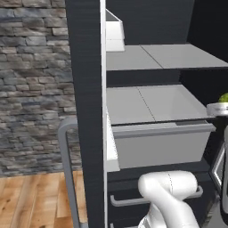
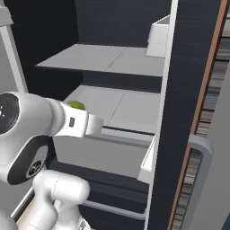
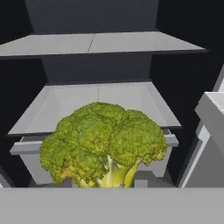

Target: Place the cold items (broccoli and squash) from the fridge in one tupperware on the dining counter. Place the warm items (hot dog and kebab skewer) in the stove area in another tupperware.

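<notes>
The broccoli point(image 3: 105, 144), a green floret with a pale stalk, sits close in front of the hand camera. It is held up off the shelves, and its stalk hides my fingertips. My gripper point(image 2: 85, 122) is shut on it just in front of the open fridge point(image 1: 84, 89). A bit of the floret's green point(image 2: 76, 105) peeks over the white hand, and shows again at the right edge of the left base view point(image 1: 224, 98). The pale grey middle shelf point(image 3: 100, 103) behind the broccoli is bare. The squash, hot dog, kebab skewer, tupperwares, dining counter and stove area are out of view.
A grey drawer point(image 1: 160, 147) sticks out below the middle shelf, and an upper shelf point(image 1: 169, 55) lies above it. A white door bin point(image 1: 115, 33) hangs on the open door. A grey bar handle point(image 1: 67, 169), a stone wall point(image 1: 31, 89) and a wood floor point(image 1: 31, 196) are to the left.
</notes>
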Controlling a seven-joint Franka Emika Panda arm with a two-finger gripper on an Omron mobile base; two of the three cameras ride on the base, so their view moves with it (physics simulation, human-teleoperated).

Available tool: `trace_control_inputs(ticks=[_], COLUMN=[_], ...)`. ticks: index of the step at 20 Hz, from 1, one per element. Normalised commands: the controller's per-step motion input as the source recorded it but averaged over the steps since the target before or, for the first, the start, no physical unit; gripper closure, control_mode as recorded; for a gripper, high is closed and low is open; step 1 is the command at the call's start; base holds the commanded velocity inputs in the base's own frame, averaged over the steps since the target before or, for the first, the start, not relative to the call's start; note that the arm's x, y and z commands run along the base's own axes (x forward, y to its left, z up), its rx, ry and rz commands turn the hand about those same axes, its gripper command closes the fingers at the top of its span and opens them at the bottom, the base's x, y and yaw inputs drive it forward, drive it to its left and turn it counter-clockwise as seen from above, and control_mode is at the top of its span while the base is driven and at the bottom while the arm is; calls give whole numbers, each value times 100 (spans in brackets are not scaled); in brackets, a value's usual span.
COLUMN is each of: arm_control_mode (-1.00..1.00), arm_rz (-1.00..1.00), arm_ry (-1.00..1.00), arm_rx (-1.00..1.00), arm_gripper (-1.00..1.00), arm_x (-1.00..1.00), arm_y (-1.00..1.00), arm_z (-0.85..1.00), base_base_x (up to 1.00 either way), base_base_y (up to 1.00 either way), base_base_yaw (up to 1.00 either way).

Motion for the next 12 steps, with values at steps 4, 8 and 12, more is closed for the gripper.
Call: trace_control_inputs(ticks=[4,8,12], arm_control_mode=[100,100,100], arm_rz=[5,0,0], arm_ry=[-11,0,0], arm_rx=[-2,0,0], arm_gripper=[100,100,100], arm_x=[-48,0,0], arm_y=[0,0,0], arm_z=[-11,0,0], base_base_x=[-50,-100,-97], base_base_y=[1,11,14], base_base_yaw=[9,34,51])
